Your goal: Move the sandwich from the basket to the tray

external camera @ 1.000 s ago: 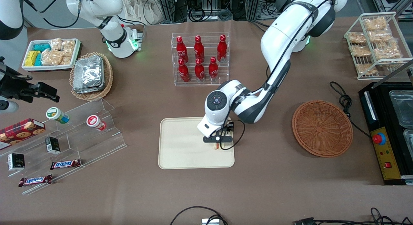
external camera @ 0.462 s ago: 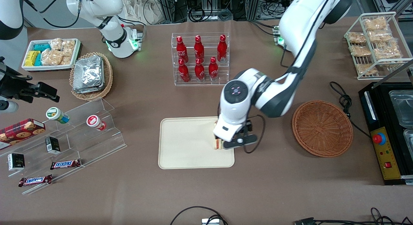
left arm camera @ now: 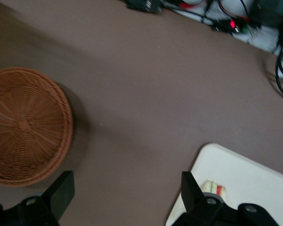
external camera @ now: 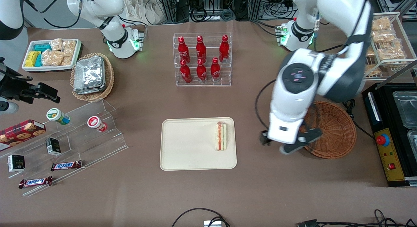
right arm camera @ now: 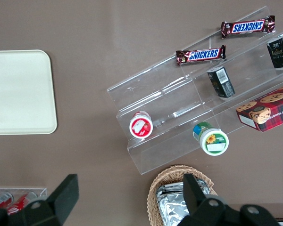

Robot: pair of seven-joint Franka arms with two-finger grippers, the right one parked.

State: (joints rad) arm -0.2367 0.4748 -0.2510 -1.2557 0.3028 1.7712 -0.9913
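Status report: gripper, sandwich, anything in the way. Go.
Gripper open, empty, above bare table between cream-beige rectangular tray and reddish-brown woven wicker basket. Clear-wrapped triangular wedge sandwich lies on tray, near the rim toward basket. Basket empty. Nothing in the way.

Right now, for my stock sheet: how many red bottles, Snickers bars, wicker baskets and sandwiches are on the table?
Red bottles: 6
Snickers bars: 2
Wicker baskets: 2, the reddish-brown basket and the tan basket
Sandwich: 1, on the tray
Total: 11
The gripper, jaws open, hangs between tray and reddish-brown basket.
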